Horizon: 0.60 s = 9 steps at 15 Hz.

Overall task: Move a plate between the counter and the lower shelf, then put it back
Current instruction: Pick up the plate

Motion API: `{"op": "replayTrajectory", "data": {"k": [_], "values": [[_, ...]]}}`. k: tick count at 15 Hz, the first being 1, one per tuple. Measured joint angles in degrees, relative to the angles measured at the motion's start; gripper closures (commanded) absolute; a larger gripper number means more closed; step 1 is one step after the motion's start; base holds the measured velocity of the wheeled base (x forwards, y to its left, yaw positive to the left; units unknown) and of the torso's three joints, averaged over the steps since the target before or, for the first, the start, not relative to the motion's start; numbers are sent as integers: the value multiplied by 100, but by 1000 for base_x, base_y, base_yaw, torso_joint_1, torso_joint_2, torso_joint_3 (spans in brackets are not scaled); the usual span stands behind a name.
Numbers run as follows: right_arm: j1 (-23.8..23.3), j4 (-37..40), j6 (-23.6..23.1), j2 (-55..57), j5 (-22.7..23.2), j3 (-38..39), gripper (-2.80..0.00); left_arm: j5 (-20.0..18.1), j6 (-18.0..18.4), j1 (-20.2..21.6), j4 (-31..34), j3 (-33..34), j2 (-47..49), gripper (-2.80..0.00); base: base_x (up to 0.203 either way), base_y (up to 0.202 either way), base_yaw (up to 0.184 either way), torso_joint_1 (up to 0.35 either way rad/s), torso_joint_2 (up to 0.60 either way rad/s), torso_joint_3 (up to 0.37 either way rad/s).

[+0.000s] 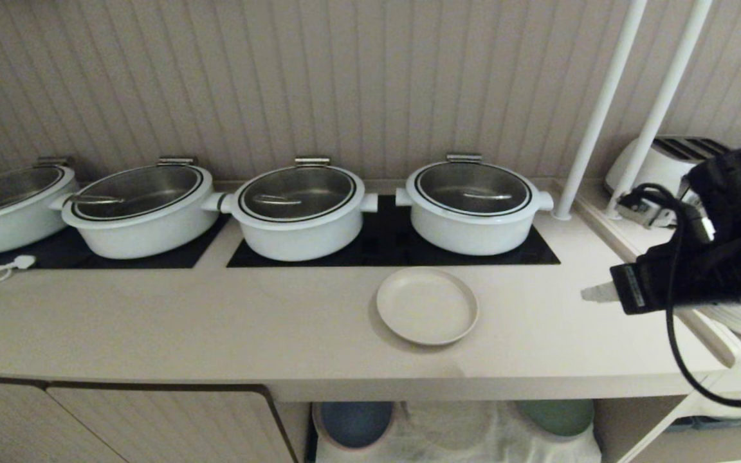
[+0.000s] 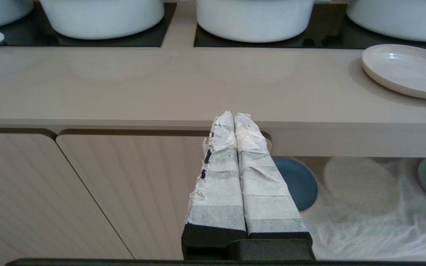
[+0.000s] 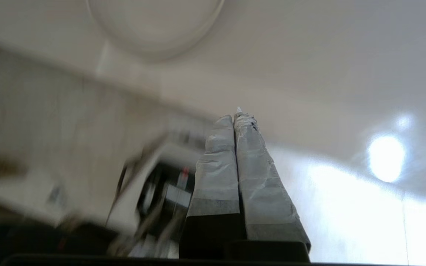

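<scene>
Plate [image 1: 427, 306] lies flat on the counter [image 1: 216, 321], centre of the head frame, just in front of the right-hand hob panel [image 1: 393, 247] and set back from the rounded front edge. Nothing holds it. Right gripper [image 1: 595, 294] enters at the right edge of the head frame, over the counter's far right end, well apart from the plate; its taped fingers [image 3: 235, 147] are pressed together, nothing between them. Left gripper [image 2: 233, 118] sits low in front of the cabinet doors [image 2: 87, 184], fingers likewise closed and empty, apparently parked. Lower shelf [image 1: 473, 437] shows at the bottom of the head frame with a blue plate [image 1: 354, 423] at left and a green plate [image 1: 557, 417] at right on white cloth. Risks, as I judge them: a shallow rim lying flush gives closed fingers nothing to bite, so an approach without opening would shove the plate toward the white pot [image 1: 473, 207] or off the front edge. The dangling black cable [image 1: 673, 321] could snag. In the shelf, the gap between the coloured plates is tight, and the cloth may bunch.
</scene>
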Motion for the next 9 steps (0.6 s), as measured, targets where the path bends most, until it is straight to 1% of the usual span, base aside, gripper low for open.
{"op": "replayTrajectory", "data": {"k": [2, 5, 7, 9], "values": [[225, 645, 10, 527, -142, -536, 0, 0, 0, 0, 0, 0, 0, 0, 0, 0, 0, 0, 0, 0], [424, 1075, 84, 1257, -276, -1321, 0, -2, 2, 0, 0, 0, 0, 0, 0, 0, 0, 0, 0, 0], [561, 1347, 338, 1734, -432, -1930, 0, -2, 0, 0, 0, 0, 0, 0, 0, 0, 0, 0, 0, 0], [759, 1548, 816, 2250, -700, -2633, 0, -2, 2, 0, 0, 0, 0, 0, 0, 0, 0, 0, 0, 0]]}}
